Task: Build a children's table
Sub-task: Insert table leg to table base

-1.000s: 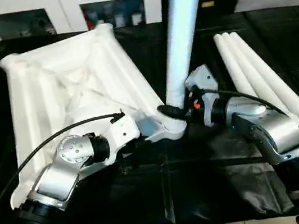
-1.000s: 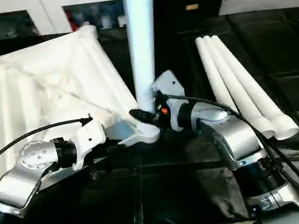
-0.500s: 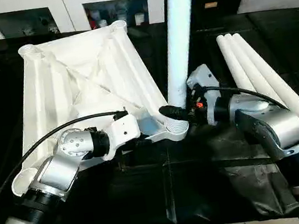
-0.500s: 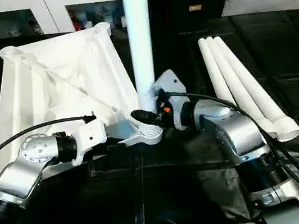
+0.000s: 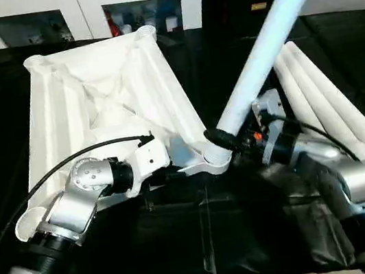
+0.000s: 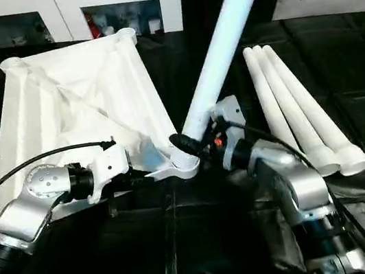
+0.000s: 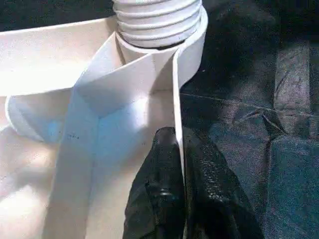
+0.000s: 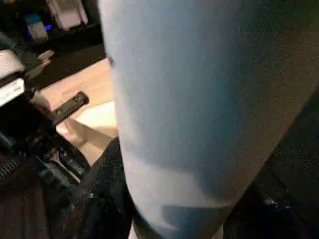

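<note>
Your right gripper [image 5: 218, 136] clamps the long white tubular leg [image 5: 259, 52] tilted in the white ribbed tabletop's [image 5: 94, 102] near corner socket [image 5: 209, 163]; your left gripper [image 7: 180, 164] pinches the rim beside it. That tilt could cross-thread or pop it out.

No readable text, label, brand, number or sign is showing on any surface in these views of the scene.

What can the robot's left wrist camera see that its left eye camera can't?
The left wrist view shows the screw ridges on the leg's end inside the corner socket, and the left gripper pinching the tabletop's rim. The left eye view adds three spare legs and the right gripper holding the tilted leg. Both show that socket.
</note>
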Controlling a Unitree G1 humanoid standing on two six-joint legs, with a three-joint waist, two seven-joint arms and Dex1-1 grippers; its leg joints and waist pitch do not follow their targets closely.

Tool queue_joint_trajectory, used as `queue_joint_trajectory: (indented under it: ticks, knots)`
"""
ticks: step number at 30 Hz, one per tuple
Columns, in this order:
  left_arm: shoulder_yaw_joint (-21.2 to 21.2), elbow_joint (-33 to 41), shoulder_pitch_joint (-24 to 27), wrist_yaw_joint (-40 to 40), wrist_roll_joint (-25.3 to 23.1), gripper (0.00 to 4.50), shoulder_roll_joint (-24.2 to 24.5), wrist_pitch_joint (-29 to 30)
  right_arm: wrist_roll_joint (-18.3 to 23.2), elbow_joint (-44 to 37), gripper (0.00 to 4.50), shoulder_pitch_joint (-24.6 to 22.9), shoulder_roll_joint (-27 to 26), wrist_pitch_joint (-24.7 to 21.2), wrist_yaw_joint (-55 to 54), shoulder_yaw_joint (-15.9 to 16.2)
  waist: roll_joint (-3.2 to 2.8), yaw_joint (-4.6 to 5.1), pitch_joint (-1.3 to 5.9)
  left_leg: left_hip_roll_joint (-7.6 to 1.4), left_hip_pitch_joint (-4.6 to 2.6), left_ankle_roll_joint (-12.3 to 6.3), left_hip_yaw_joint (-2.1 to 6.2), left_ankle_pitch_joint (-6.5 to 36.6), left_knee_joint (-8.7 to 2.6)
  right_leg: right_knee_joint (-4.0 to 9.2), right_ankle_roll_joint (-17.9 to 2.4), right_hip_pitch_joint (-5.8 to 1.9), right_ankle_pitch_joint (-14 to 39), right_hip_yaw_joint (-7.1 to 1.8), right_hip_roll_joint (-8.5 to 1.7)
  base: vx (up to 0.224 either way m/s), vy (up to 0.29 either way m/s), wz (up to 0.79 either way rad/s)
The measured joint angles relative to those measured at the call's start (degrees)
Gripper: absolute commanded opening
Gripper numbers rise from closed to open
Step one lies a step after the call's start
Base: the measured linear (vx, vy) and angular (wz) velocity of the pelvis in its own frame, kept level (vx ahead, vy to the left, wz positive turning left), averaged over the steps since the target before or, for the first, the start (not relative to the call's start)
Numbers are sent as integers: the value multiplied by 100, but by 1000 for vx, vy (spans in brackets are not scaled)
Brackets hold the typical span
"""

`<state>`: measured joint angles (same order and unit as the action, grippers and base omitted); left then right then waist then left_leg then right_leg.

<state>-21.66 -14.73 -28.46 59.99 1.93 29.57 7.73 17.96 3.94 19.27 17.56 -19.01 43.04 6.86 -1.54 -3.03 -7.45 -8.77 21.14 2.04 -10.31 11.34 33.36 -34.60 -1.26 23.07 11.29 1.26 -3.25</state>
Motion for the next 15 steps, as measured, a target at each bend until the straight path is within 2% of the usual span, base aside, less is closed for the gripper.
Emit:
queue_joint_trajectory:
  ticks: [4, 9, 15]
  knots:
    - [4, -29, -1, 37, -23, 0, 3, -1, -389, -53, 190, 35, 152, 351, 94, 287, -6, 23, 7, 0, -22, 4, -3, -3, -23, 22, 1, -23, 0, 0, 1, 0, 0, 0]
    - [9, -29, -5, 96, -66, 0, 60, -17, -506, 150, 190, 337, 244, 357, 307, 495, -8, 102, 6, 0, -22, 4, -4, -3, -27, 30, 6, -26, 3, -1, 1, 0, 0, 0]
    - [-48, -178, -126, 302, -61, 0, 51, -150, -529, 155, 190, 420, 429, 350, 624, 592, -3, 90, 4, 1, -26, 5, -8, -3, -67, 65, 24, -38, 15, -1, 2, 0, 0, 0]
